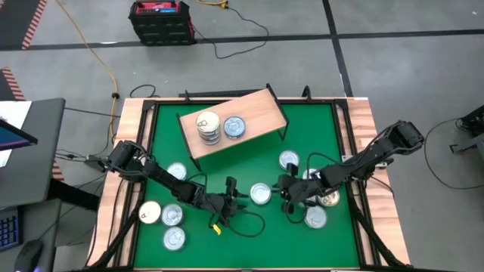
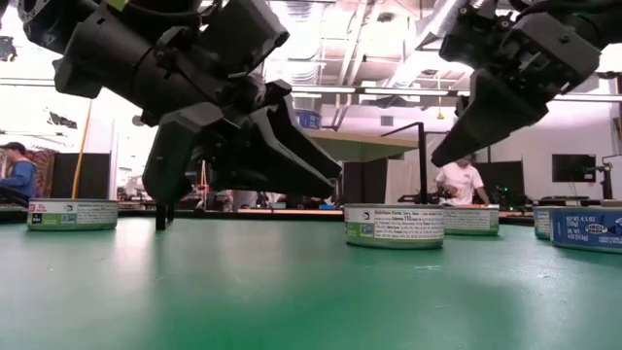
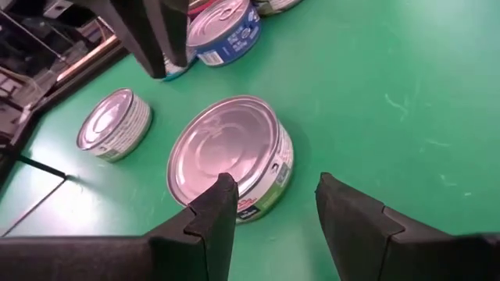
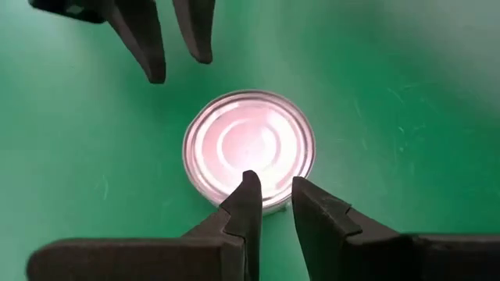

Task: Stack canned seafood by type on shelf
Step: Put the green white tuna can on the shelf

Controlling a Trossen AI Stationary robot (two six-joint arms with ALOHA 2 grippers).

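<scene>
1. Reaching in from the left side of the green table (image 1: 302, 121), the left gripper (image 1: 231, 198) hung low near the middle. Its two fingers (image 3: 215, 215) were apart and held nothing. Four tins sat by the left arm, one with a cream top (image 1: 150, 212).

2. Next came the middle tin (image 1: 260, 194), a flat silver one. It lay on the green between the two grippers. Both wrist views showed this tin just past the fingertips, and neither gripper touched it.

3. Farther back stood the shelf (image 1: 257, 113), a light wood board on thin black legs. It sat a bit crooked. On it were a small stack with a cream top (image 1: 208, 126) and one blue-sided tin (image 1: 234, 127) just beside it.

4. On the right, the right gripper (image 1: 290, 188) also hung low, pointing at the middle tin. Its fingers (image 4: 248, 199) had only a small gap and held nothing. A few more tins lay near that arm.

5. The job looked only just started, since most tins were not yet on the shelf. It seemed to be the picking-up step. Next, one gripper would need to open wide enough, go down around the middle tin and squeeze its sides, while the other kept out of the way.
</scene>
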